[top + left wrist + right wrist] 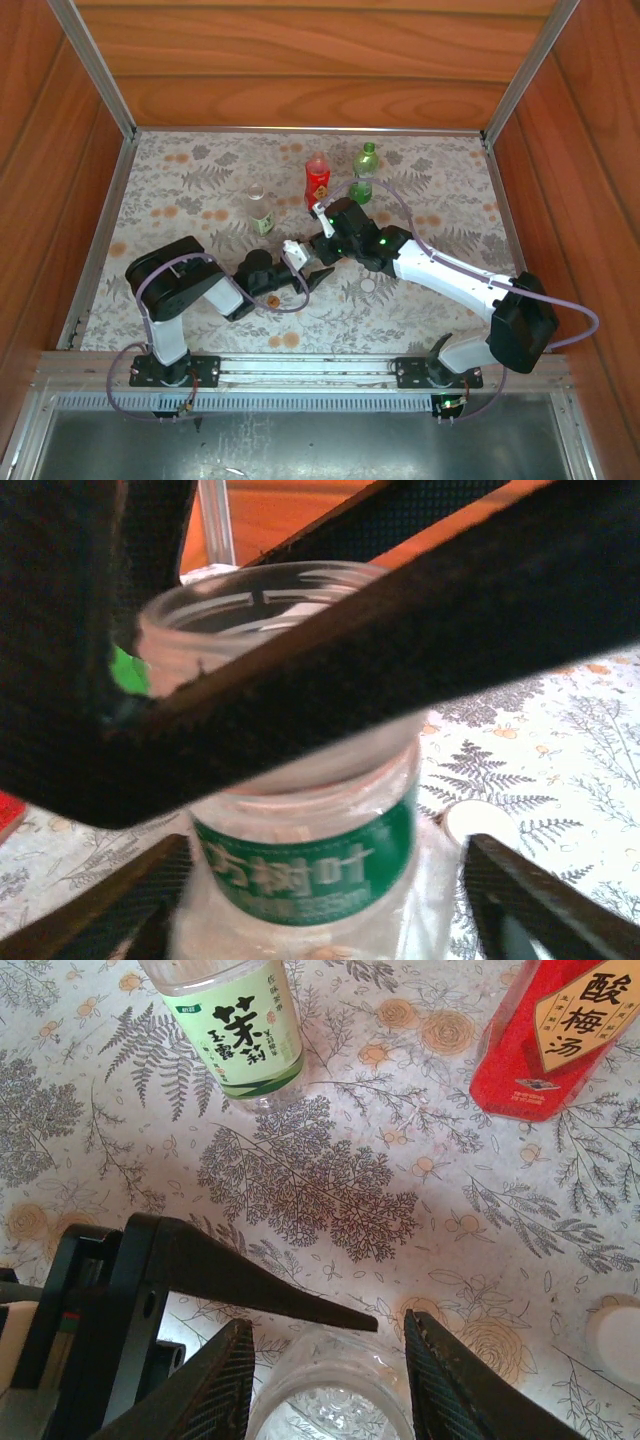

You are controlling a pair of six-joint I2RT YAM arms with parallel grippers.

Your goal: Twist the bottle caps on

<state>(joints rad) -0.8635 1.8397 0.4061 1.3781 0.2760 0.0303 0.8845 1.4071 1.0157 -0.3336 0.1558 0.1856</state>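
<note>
A clear bottle with a green label (300,870) stands uncapped between both grippers, its open mouth (330,1400) facing up. My right gripper (330,1360) is shut on its neck from above, and one right finger (420,630) crosses in front of the rim. My left gripper (330,845) stands round the bottle's body, with a narrow gap showing at its right finger (530,900). From above, both grippers (303,265) (322,240) meet at this bottle (295,250). A white cap (368,285) (615,1340) (480,820) lies on the cloth to its right.
Three more bottles stand further back: a clear one with a pale green label (260,212) (235,1025), a red one (317,180) (560,1040) and a green one (365,172). Wooden walls (300,100) enclose the flower-printed table (180,190).
</note>
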